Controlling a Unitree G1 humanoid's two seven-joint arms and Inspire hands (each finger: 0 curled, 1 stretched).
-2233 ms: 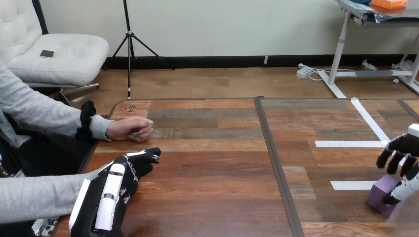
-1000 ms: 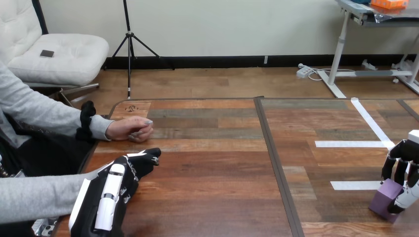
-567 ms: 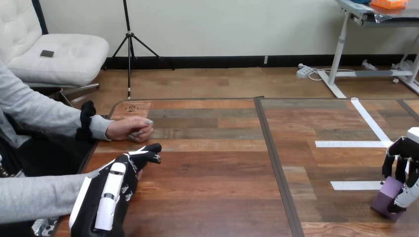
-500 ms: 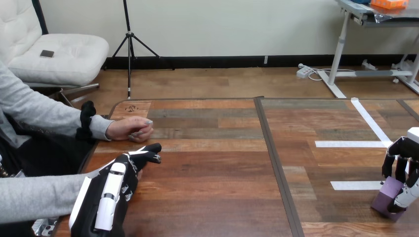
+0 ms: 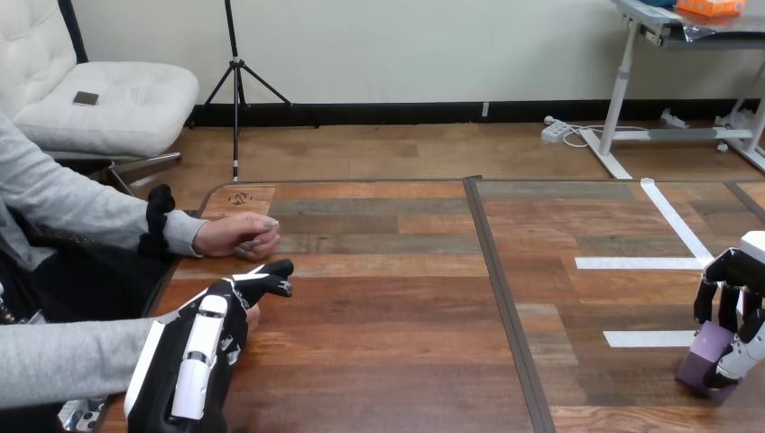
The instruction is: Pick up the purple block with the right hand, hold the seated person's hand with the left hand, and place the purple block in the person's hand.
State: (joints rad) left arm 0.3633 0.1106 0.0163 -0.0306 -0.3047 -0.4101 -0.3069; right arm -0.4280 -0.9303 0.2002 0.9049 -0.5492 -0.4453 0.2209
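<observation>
The purple block (image 5: 703,360) stands on the table near the right edge, beside a strip of white tape. My right hand (image 5: 738,281) reaches down over it, fingers curled on its far side and thumb on its near side, pinching it. At lower left my left hand (image 5: 204,347) lies back-up over the person's hand (image 5: 253,316), of which a small part shows under it. Its fingers (image 5: 269,274) stretch out fairly straight toward the table's middle. The person's other hand (image 5: 236,236) rests loosely closed on the table just beyond.
White tape strips (image 5: 636,263) mark the table's right part. A dark seam (image 5: 502,298) runs front to back down the table's middle. The person's grey-sleeved arm (image 5: 63,361) comes in along the lower left edge.
My right hand has closed from half-spread fingers at the block to a pinch on it. My left hand's fingers rose slightly, so part of the person's hand shows beneath.
</observation>
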